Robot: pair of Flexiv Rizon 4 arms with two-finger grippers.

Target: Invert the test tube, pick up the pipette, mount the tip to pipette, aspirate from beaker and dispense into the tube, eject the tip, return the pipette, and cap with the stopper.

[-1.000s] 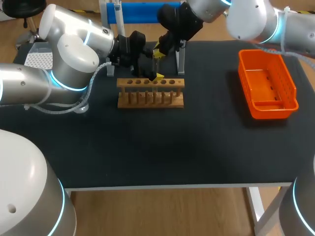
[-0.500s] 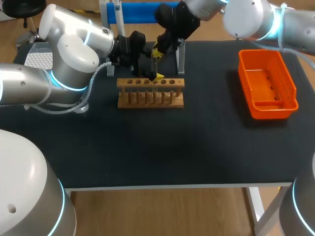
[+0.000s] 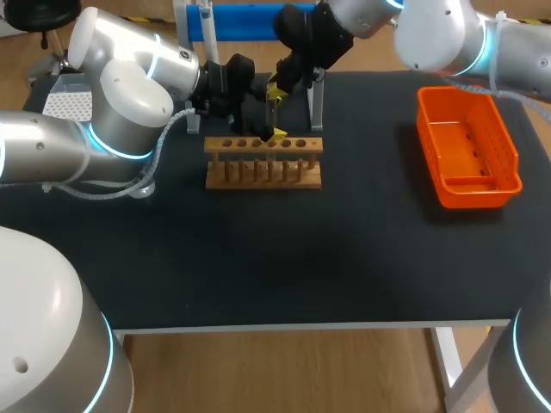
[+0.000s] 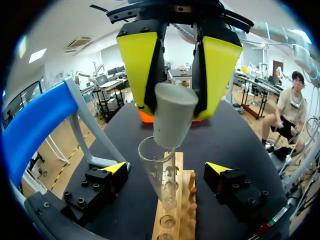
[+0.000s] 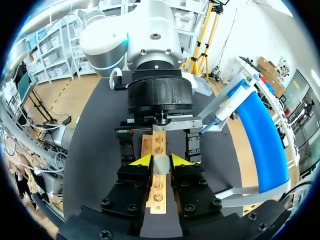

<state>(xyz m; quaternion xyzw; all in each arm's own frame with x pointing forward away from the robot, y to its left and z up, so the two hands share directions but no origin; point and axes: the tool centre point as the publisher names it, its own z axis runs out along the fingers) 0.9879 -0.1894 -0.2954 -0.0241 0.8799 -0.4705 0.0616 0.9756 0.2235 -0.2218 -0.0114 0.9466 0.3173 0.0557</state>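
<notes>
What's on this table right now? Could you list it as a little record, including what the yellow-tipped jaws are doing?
Stopper: grey tapered rubber stopper, clamped in the right arm's jaws, at the tube's mouth; whether seated, cannot tell.
Tube: clear glass test tube, upright in the rack.
Rack: wooden test tube rack, far side of the black table.
Left arm: jaws open, either side of the tube, not touching.
Basket: orange plastic basket, right of the rack, apart.

tube (image 4: pixel 163 182): clear glossy glass | stopper (image 4: pixel 172 116): matt grey | rack (image 3: pixel 263 165): bare wood | table (image 3: pixel 301 258): matt black
</notes>
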